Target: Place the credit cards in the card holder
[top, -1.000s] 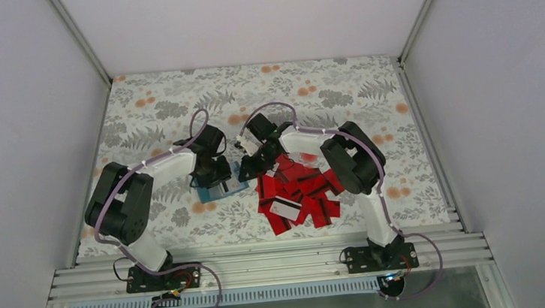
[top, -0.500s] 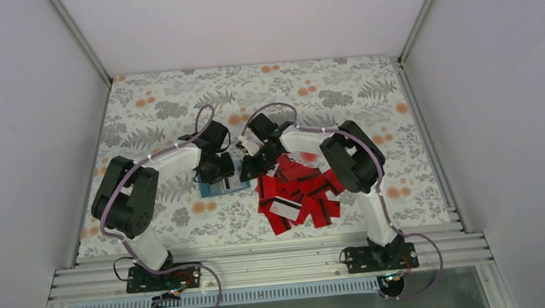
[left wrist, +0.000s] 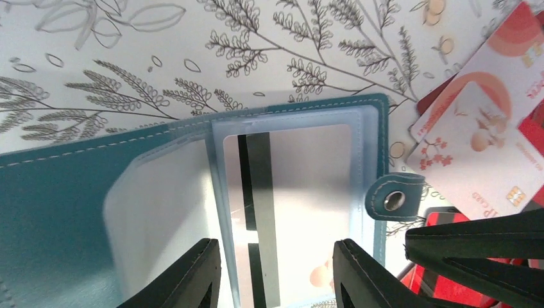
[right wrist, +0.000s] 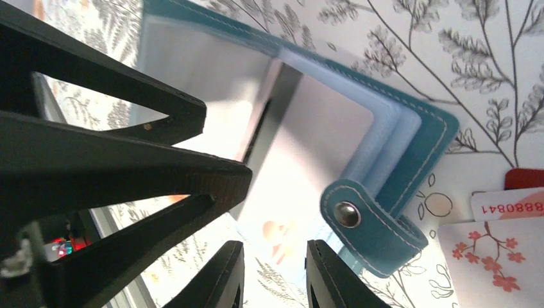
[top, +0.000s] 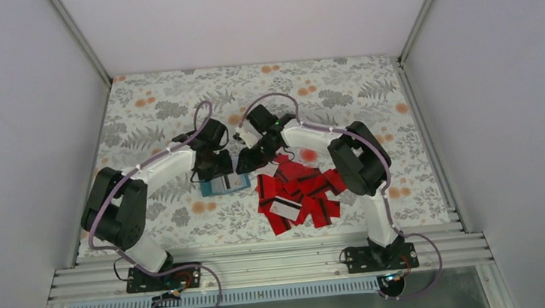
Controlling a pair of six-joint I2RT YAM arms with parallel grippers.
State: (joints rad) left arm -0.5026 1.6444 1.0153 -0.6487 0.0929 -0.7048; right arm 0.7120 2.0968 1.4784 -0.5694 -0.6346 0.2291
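The teal card holder (top: 224, 183) lies open on the table between my two grippers. In the left wrist view the card holder (left wrist: 77, 205) shows clear pockets (left wrist: 295, 186) with a black-striped card inside, and its snap tab (left wrist: 393, 197) points right. My left gripper (left wrist: 276, 273) is open just above the pockets. My right gripper (right wrist: 274, 276) is open beside the snap tab (right wrist: 369, 221), over the holder's edge. The credit cards (top: 300, 193) lie in a red pile to the right of the holder. White-faced cards (left wrist: 475, 147) lie next to the tab.
The table has a floral cloth (top: 339, 95). Grey walls and metal rails (top: 435, 146) close it in on left, right and back. The two grippers (top: 229, 160) sit very close together, fingers nearly touching over the holder.
Both grippers have shifted a little toward the far side over the holder. The left arm has lifted a little. The card pile has not moved.
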